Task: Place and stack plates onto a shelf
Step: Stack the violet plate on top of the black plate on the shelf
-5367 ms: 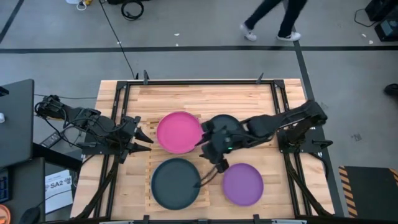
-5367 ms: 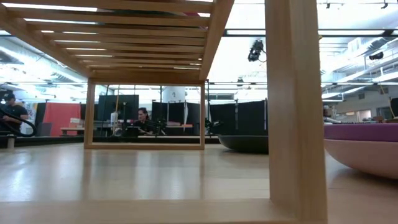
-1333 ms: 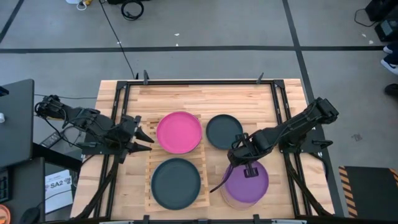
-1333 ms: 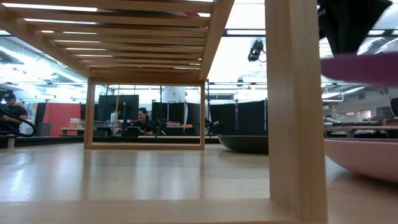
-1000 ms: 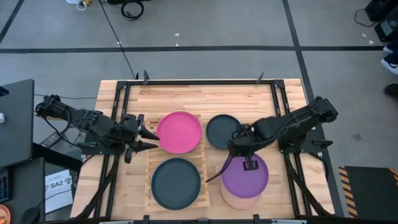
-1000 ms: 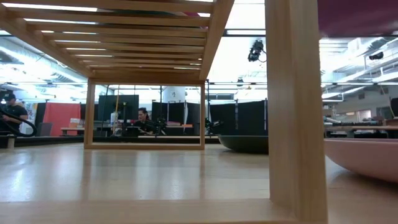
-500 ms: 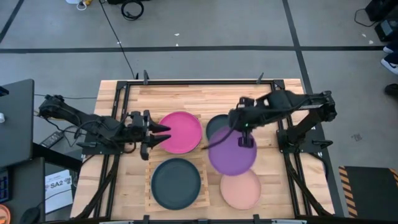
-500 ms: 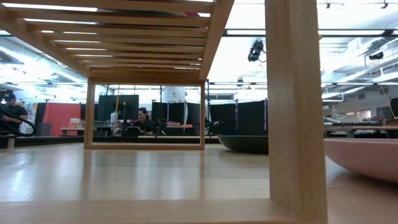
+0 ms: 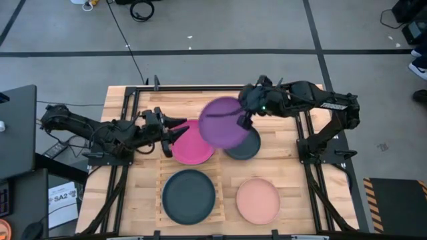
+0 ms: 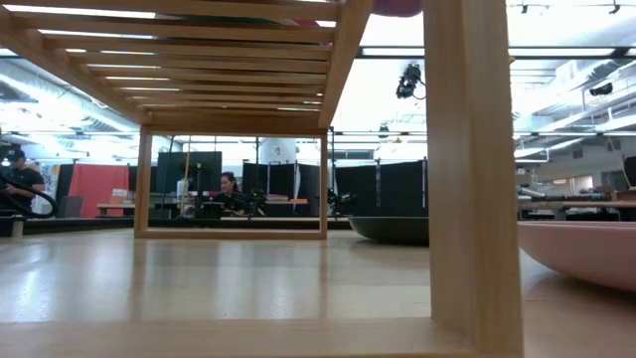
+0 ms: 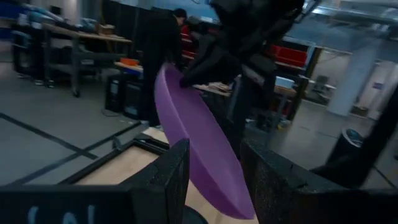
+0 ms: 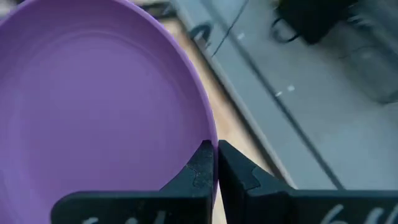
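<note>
Plank tabletop [image 9: 200, 100] on grey floor — right fingers [image 9: 241, 122] pinch purple plate [image 9: 222, 121]; left fingers [image 9: 175, 128] spread.

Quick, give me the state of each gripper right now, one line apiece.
Left gripper: open, empty, pointed at the magenta plate on the shelf.
Right gripper: shut on the rim of the purple plate, which it holds in the air.

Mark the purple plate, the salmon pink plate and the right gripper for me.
purple plate [image 9: 221, 121]: high view, centre of its face.
salmon pink plate [image 9: 258, 201]: high view, middle of the plate.
right gripper [image 12: 216, 152]: right wrist view, between the fingertips at the rim.
</note>
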Controlling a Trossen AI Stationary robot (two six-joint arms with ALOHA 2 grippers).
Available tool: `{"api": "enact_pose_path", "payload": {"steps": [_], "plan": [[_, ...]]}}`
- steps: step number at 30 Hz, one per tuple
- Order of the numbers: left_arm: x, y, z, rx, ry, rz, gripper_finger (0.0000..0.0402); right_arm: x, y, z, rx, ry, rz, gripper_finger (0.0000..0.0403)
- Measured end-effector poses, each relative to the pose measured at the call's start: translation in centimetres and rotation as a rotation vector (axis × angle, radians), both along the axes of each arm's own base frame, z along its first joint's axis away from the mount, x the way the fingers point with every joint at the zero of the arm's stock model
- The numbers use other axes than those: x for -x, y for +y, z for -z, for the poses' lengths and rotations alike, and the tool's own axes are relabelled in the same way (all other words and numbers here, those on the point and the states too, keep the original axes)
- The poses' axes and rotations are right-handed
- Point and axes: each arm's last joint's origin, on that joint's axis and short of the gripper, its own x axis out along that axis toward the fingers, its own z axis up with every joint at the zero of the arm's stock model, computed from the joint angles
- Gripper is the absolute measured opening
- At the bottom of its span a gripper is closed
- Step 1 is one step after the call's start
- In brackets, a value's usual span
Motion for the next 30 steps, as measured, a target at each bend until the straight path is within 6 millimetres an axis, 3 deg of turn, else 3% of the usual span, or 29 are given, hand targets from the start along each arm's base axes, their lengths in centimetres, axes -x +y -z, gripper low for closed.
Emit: {"api": "enact_pose_path", "payload": {"steps": [13, 30], "plan": [[-0.4, 3.4, 0.0, 0.004, 0.0, -0.188, 0.0151, -1.8, -2.1, -1.6, 0.094, -0.238, 0.128, 0.0014], [-0.4, 5.7, 0.0, 0.012, -0.004, -0.295, 0.0139, -3.4, -2.6, -1.0, 0.113, -0.266, 0.172, 0.0014]]}}
